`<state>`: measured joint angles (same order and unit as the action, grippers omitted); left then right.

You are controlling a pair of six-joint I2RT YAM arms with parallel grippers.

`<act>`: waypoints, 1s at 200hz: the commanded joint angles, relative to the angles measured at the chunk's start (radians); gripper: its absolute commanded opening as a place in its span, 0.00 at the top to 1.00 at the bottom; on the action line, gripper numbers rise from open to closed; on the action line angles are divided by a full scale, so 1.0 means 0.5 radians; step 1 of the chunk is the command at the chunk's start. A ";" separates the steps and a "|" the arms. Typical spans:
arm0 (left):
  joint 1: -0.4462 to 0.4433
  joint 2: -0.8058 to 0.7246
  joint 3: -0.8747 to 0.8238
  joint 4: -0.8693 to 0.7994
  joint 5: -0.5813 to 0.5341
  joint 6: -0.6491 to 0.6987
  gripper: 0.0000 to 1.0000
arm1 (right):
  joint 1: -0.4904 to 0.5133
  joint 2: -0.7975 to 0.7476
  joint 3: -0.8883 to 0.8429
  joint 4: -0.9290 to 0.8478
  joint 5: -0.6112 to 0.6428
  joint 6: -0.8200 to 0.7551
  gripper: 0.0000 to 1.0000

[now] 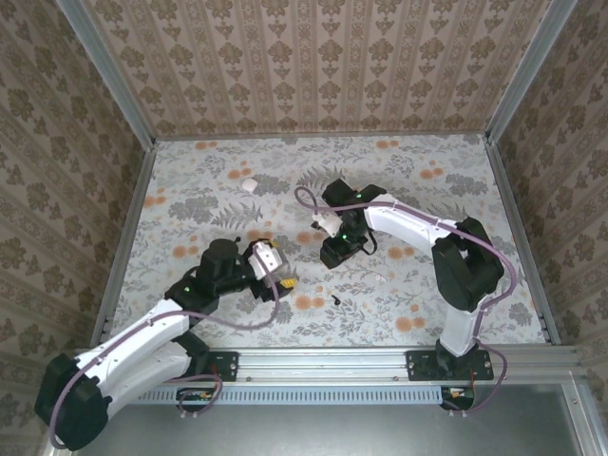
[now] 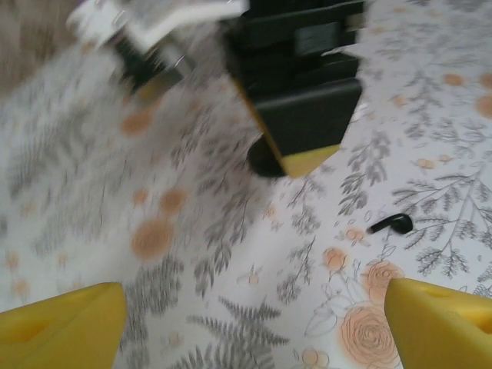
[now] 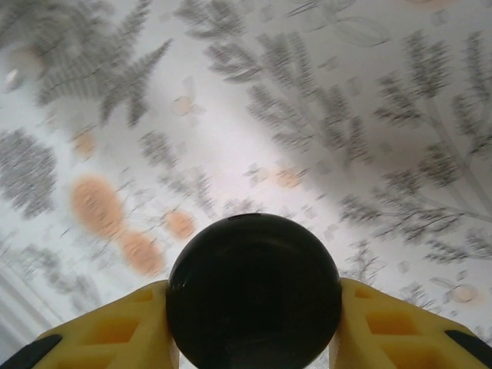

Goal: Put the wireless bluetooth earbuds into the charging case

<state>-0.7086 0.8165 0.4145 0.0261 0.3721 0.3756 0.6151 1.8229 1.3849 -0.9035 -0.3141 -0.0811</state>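
My right gripper is shut on a round glossy black body, the charging case, with a yellow finger on each side of it. It hangs above the floral table mat; in the left wrist view the case shows as a dark round shape under the right gripper's yellow tip. One black stem-shaped earbud lies on the mat in front of that gripper. My left gripper is open, nothing between its yellow fingertips, and sits to the left of the earbud.
A small white rounded piece lies on the mat at the back left. A tiny pale speck lies right of the earbud. Metal rails and patterned walls close the table in on three sides.
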 commanded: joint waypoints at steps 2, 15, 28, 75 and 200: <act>-0.058 -0.014 0.083 0.090 0.069 0.538 0.13 | -0.009 -0.114 0.117 -0.274 -0.345 -0.154 0.65; -0.098 0.018 0.134 0.089 0.045 0.655 0.15 | -0.007 -0.139 0.163 -0.361 -0.456 -0.206 0.65; -0.132 0.056 0.180 0.104 0.047 0.739 0.16 | -0.006 -0.167 0.207 -0.420 -0.578 -0.248 0.65; -0.192 0.270 0.340 0.132 0.077 0.974 0.20 | -0.002 -0.187 0.476 -0.676 -0.799 -0.362 0.66; -0.176 0.628 0.563 0.187 0.418 0.988 0.38 | 0.015 -0.098 0.623 -0.858 -0.872 -0.393 0.66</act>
<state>-0.7971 1.1072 0.6514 0.0849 0.4885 0.8684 0.6163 1.7592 1.6703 -1.3113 -0.7124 -0.2634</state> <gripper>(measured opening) 0.641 0.434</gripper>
